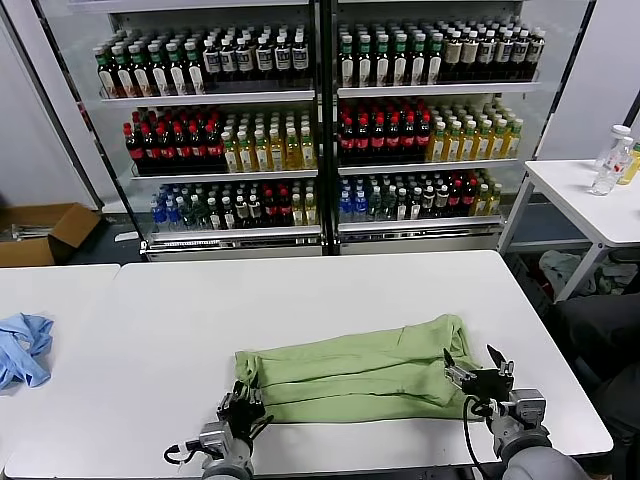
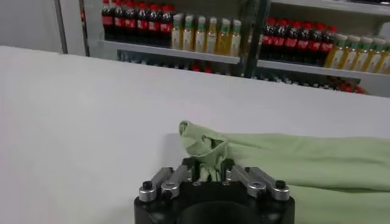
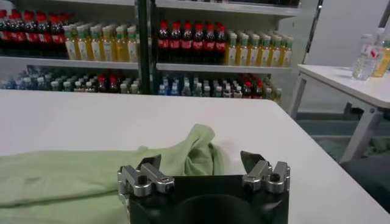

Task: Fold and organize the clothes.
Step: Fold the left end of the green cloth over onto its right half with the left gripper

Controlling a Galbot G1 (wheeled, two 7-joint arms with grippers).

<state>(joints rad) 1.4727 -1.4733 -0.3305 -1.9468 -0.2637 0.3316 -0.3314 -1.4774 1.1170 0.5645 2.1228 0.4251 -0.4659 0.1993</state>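
The light green polo shirt (image 1: 360,372) lies folded into a long band across the near half of the white table (image 1: 300,300). My left gripper (image 1: 242,405) is at the band's left end, near the table's front edge, and its fingers are closed on a bunch of the green cloth (image 2: 210,152). My left gripper (image 2: 208,167) shows this from the wrist. My right gripper (image 1: 477,368) is open at the band's right end. In the right wrist view, my right gripper (image 3: 201,159) has its jaws wide apart with the shirt's bunched end (image 3: 195,149) just ahead of them. The collar, buttons and graphic are hidden.
A light blue cloth (image 1: 22,348) lies on the adjoining table at the left. Glass-door coolers full of bottles (image 1: 320,120) stand behind. A cardboard box (image 1: 40,232) is on the floor at the left. A side table (image 1: 590,200) with a bottle (image 1: 612,160) stands at the right.
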